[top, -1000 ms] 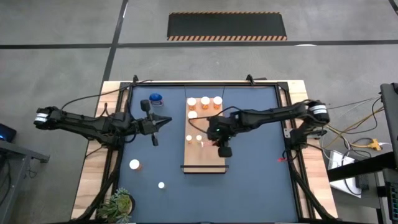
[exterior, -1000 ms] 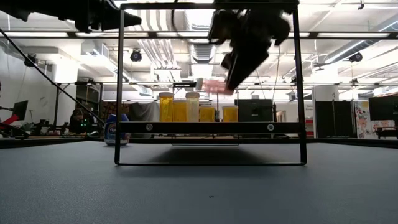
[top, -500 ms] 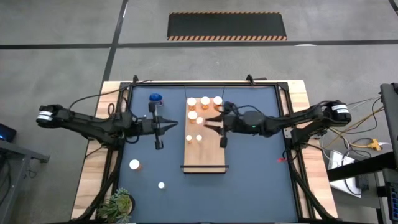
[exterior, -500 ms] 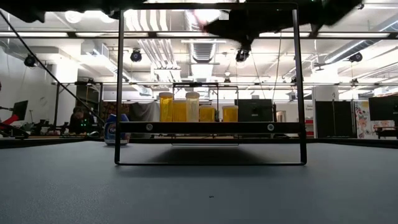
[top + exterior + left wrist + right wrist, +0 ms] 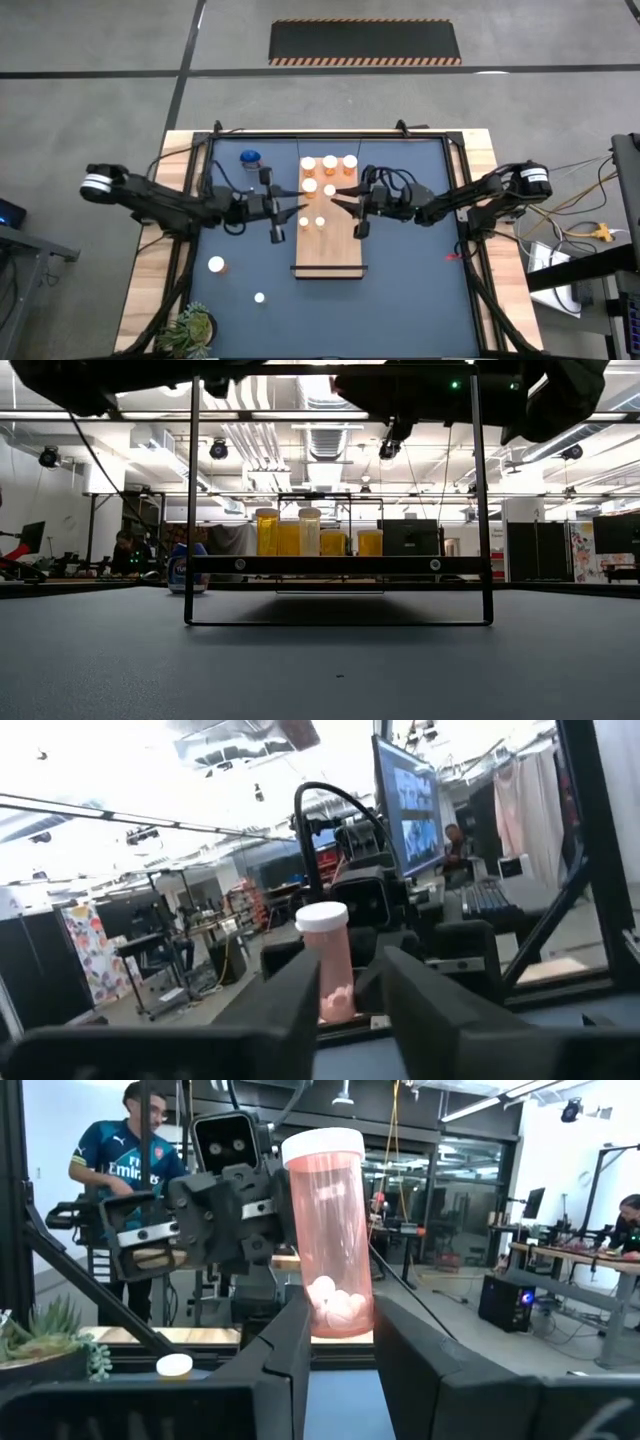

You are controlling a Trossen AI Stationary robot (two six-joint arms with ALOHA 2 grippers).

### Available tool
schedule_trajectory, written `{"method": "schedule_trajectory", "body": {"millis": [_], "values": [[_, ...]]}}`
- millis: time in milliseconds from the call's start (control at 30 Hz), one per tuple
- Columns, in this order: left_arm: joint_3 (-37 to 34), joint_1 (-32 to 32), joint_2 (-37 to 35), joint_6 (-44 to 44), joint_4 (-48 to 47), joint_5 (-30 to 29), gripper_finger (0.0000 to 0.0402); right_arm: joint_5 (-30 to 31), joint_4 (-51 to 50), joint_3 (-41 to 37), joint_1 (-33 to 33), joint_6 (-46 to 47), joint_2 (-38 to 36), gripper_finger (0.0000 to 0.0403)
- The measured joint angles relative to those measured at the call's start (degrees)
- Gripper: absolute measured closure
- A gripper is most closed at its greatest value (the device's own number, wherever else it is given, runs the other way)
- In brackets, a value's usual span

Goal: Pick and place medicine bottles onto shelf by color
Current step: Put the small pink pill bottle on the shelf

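Both arms have closed in since a second ago: my left hand (image 5: 292,205) swung in from beside the blue round-capped bottle (image 5: 249,157) to the near edge of the long light-brown wooden shelf (image 5: 329,255), and my right hand (image 5: 338,198) lifted to face it. My right hand pinches a pink translucent bottle with a white cap (image 5: 329,1230), held upright above the shelf. My left hand is spread, empty. I judge this a handover step; next my left hand must take the bottle from my right hand.
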Motion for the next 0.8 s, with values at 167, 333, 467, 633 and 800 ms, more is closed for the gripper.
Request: {"method": "schedule_trajectory", "body": {"millis": [167, 333, 467, 633, 800], "values": [[2.02, 1.03, 7.51, -4.74, 7.03, -0.79, 0.0228, 0.00, -0.06, -0.28, 0.00, 0.01, 0.01, 0.0319], [5.20, 2.36, 13.85, -6.90, 7.58, -2.81, 0.0186, -0.01, -0.40, -0.28, 0.00, 0.10, 0.22, 0.0321], [8.16, 2.67, 18.00, -7.62, 7.57, -1.66, 0.0181, -0.02, -0.35, -0.29, 0.00, 0.35, 0.22, 0.0318], [9.63, 2.67, 19.87, -7.15, 7.43, -1.58, 0.0184, -0.05, -0.37, -0.30, 0.00, 0.17, 0.22, 0.0323], [9.23, 2.64, 19.51, -6.73, 8.37, -1.56, 0.0218, -0.09, -0.36, -0.32, 0.00, -0.02, 0.22, 0.0318]]}}
